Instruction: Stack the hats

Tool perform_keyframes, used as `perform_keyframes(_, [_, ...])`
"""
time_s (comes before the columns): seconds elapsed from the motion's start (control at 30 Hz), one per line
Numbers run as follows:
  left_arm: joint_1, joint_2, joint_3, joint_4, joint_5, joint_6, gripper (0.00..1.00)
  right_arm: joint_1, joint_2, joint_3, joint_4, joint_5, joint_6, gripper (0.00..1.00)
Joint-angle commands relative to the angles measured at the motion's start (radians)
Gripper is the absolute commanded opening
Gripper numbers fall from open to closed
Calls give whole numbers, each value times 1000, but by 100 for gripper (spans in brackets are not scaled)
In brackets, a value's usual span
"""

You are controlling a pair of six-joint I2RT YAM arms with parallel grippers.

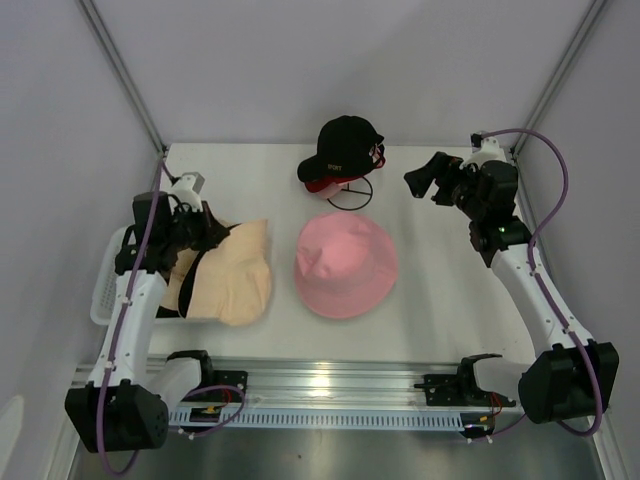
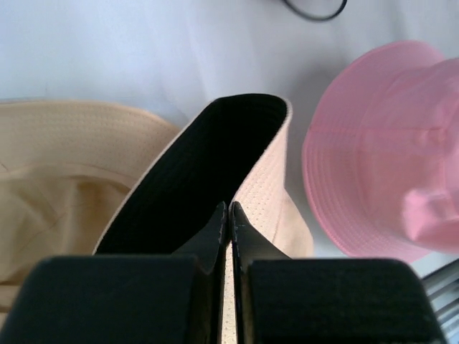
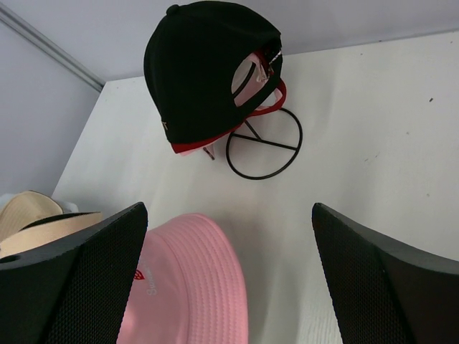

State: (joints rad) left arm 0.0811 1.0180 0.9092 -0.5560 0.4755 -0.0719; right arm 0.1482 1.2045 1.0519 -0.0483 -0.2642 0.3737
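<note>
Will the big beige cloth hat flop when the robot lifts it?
Probably floppy: the brim of the big beige cloth hat curls over where the left gripper pinches it. It's likely light, being thin creased fabric, so the rest may droop.

White lettering on the black cap [image 1: 343,140] reads "SPORT"; small script on the pink hat [image 3: 193,287] is illegible.

The beige hat [image 1: 240,280] is black inside, bucket hat [image 1: 346,265] pink, cap [image 1: 342,142] black with red under-visor.
</note>
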Motion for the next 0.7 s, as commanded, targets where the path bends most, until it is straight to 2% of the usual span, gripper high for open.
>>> perform_keyframes(0.0, [11, -62, 99, 53, 26, -31, 1, -4, -32, 37, 38, -15, 17, 99])
perform_keyframes(0.2, [13, -88, 189, 80, 51, -104, 1, -2, -66, 36, 93, -59, 51, 99])
perform_keyframes(0.33, [11, -117, 276, 117, 37, -213, 1, -2, -54, 37, 175, -217, 96, 99])
perform_keyframes(0.43, [11, -139, 333, 186, 0, -362, 1, 20, -27, 75, 231, -311, 108, 100])
perform_keyframes(0.53, [11, -127, 379, 255, -61, -468, 1, 77, 18, 152, 275, -411, 107, 99])
perform_keyframes(0.6, [11, -121, 390, 268, -121, -505, 1, 167, 39, 198, 285, -463, 59, 100])
perform_keyframes(0.67, [11, -116, 382, 304, -172, -571, 1, 247, 75, 261, 265, -475, -71, 99])
